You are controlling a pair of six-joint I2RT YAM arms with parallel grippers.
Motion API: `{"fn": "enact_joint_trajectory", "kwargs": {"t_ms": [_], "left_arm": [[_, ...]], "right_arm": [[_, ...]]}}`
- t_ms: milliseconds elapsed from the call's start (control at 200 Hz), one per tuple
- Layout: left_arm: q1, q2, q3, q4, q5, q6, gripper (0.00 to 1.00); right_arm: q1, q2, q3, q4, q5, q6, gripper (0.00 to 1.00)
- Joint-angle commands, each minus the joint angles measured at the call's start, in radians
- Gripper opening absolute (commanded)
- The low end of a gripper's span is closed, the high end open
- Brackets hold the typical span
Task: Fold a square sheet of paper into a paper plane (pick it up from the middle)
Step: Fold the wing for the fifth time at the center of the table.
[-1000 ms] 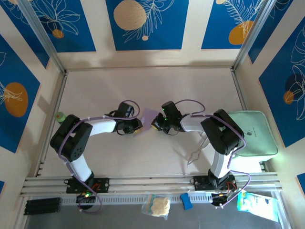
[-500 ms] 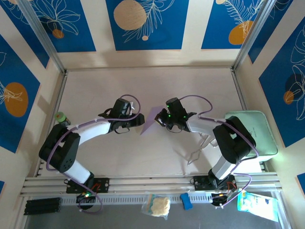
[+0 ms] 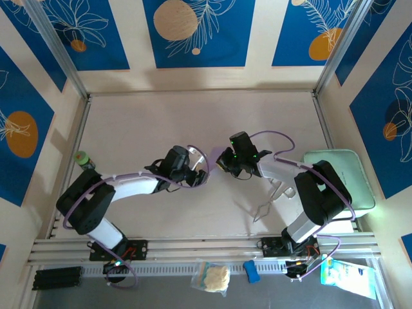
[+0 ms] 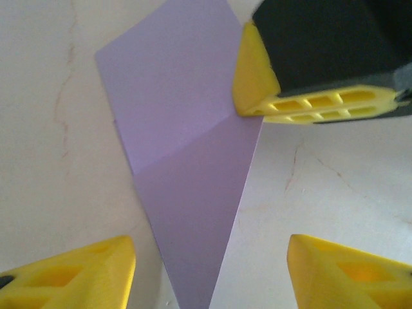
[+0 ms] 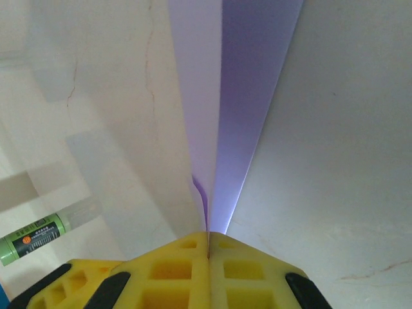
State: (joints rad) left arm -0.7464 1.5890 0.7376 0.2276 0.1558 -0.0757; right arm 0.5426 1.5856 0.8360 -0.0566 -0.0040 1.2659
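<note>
square sheet of paper (image 4: 187, 148), pinched only by the closed right gripper (image 5: 208, 239) (left gripper (image 4: 211, 257) gaping, empty), may sag and unfold its crease.

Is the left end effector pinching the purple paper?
No, the left end effector is open, with a finger on each side of the paper.

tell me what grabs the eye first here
The folded lavender paper stands out, held up over mid-table and pinched in the shut right gripper. The left gripper hangs open with a yellow finger on either side of the paper's pointed end. A mint-green tray sits at the table's right edge.
</note>
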Motion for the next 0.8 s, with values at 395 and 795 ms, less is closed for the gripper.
{"fn": "enact_joint_trajectory", "kwargs": {"t_ms": [395, 795], "left_arm": [[-0.024, 0.161, 0.007, 0.197, 0.091, 0.324, 0.49], [-0.017, 0.207, 0.027, 0.187, 0.073, 0.36, 0.3]], "right_arm": [[-0.024, -0.008, 0.022, -0.028, -0.064, 0.036, 0.0], [-0.033, 0.011, 0.023, -0.031, -0.091, 0.032, 0.0]]}}
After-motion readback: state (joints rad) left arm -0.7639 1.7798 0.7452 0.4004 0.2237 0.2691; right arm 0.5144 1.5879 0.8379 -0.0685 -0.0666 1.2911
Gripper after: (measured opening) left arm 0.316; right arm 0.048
